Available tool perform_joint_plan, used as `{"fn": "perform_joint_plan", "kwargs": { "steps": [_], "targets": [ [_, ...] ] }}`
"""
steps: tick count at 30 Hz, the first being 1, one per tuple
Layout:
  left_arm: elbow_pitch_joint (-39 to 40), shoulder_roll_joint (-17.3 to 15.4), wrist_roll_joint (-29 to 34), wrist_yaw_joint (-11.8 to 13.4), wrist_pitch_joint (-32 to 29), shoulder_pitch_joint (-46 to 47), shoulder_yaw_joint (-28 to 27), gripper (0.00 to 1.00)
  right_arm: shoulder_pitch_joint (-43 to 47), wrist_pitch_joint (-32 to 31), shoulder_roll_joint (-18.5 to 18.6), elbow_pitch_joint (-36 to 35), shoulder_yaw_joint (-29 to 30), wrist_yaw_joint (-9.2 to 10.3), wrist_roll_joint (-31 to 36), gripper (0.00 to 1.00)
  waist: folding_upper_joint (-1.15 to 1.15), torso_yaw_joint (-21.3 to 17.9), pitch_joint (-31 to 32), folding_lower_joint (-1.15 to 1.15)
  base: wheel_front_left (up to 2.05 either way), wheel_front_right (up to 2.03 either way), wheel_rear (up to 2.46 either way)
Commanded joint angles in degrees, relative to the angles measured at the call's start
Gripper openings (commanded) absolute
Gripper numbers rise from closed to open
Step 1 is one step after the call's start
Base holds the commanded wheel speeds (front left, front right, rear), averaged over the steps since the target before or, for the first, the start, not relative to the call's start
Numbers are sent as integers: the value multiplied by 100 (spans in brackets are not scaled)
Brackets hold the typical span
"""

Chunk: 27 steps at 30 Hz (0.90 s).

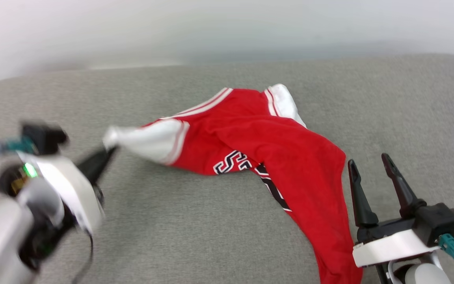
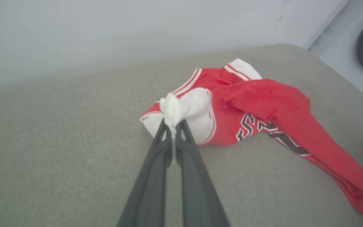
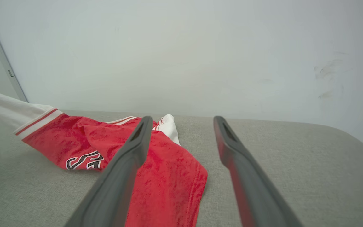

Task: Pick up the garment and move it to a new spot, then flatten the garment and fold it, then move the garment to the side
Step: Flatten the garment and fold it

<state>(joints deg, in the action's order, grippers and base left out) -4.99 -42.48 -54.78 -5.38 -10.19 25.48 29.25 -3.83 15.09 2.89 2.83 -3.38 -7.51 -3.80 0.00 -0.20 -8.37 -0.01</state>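
Left claw (image 2: 172, 125) pinches 1 white sleeve (image 2: 195, 105) of the 1 red garment (image 1: 282, 146); right claw (image 1: 368, 159) stands spread beside it.

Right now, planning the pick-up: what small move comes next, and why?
Probably open the left gripper and let the garment go: it is shut on the white sleeve tip, the rest lies crumpled on the grey cushion; the right gripper is open.

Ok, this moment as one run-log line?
left hand: shut on white sleeve of red sports-jersey shirt | right hand: open, holding nothing | shirt: crumpled on grey fabric cushion | fold: not yet done
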Motion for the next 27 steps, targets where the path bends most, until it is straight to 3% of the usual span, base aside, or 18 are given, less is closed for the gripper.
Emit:
{"fn": "perform_joint_plan", "kwargs": {
  "steps": [1, 6, 7, 11, 12, 13, 14, 19, 23, 27],
  "targets": [
    [57, 13, 31, 7, 48, -134, 36, 0, 77, 11, -3, 24, 9, 4, 45, 100, 0, 124, 124, 1, 0, 0, 0],
    [205, -95, 267, -57, 157, -1018, 540, 0, 100, 11, -2, 71, 17, 4, 77, 100, 0, 216, 222, 1, 0, 0, 0],
    [6, -56, 518, -85, 173, -1357, 913, 0, 102, 11, -3, 102, 14, 4, 91, 100, 0, 247, 261, 1, 0, 0, 0],
    [-456, -17, 1014, -100, 295, -1463, 1300, 0, 100, 11, -3, 144, 15, 4, 95, 100, 0, 269, 322, 1, 0, 0, 0],
    [-568, 22, 1119, -102, 357, -1461, 1368, 13, 113, 11, -2, 154, 11, 4, 95, 100, 0, 271, 339, 1, 0, 0, 0],
    [-669, 54, 1237, -95, 438, -1430, 1407, 78, 127, 11, -2, 165, 5, 4, 96, 100, 0, 272, 357, 1, 0, 0, 0],
    [-755, 101, 1310, -63, 538, -1388, 1419, 100, 140, 11, -2, 173, 1, 4, 100, 100, 0, 276, 377, 1, 0, 0, 0],
    [-928, 327, 1446, 122, 1264, -1256, 1202, 100, 157, 11, -3, 167, 26, 4, 145, 100, 0, 309, 472, 1, 0, 0, 0],
    [-737, 564, 1442, 452, 2123, -1232, 819, 100, 185, 11, -3, 113, 123, 4, 172, 100, 0, 369, 537, 1, 0, 0, 0],
    [-301, 843, 1497, 906, 2507, -1368, 227, 100, 196, 11, -3, 38, 183, 4, 249, 100, 0, 465, 531, 1, 0, 0, 0]
  ]
}}
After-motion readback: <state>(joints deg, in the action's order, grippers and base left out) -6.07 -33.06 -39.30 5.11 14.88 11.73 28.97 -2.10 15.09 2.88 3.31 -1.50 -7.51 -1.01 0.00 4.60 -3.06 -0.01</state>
